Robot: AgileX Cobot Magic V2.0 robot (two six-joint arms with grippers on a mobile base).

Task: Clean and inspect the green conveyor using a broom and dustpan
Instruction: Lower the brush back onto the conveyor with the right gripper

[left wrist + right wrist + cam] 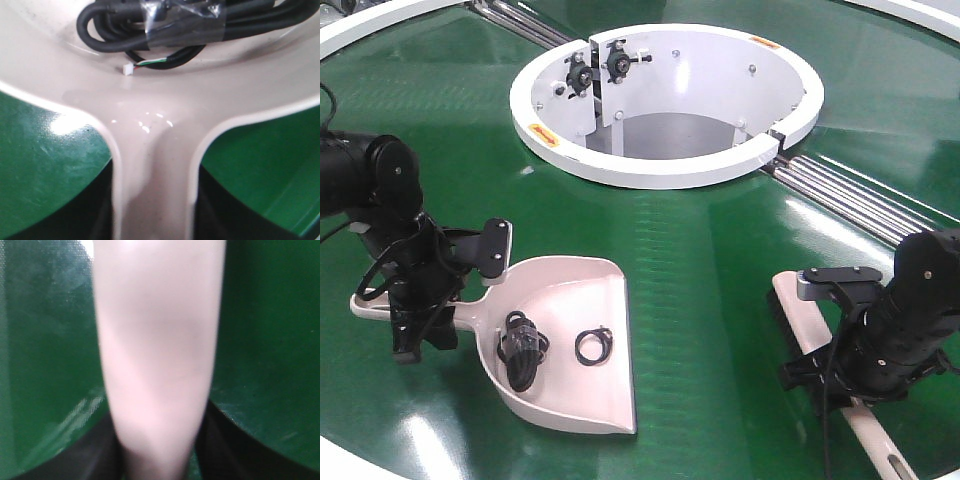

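Observation:
The green conveyor (710,250) fills the front view. On it rests the dustpan (582,395), its mouth toward the right. My left gripper (420,305) is shut on the dustpan handle (152,165), with the dark fingers (95,210) pressed against both its sides. The pan holds a black cable bundle (520,352) (175,22) and a small black coil (593,346). At the right lies the broom (792,318), bristles down on the belt. My right gripper (832,378) is shut on the broom handle (157,350), whose slotted end (892,462) sticks out toward the front.
A white ring-shaped opening (665,165) with black knobs inside sits at the belt's centre back. Steel rollers (855,195) run from it to the right, and more at the top left (520,20). The belt's white rim (360,445) curves along the front left.

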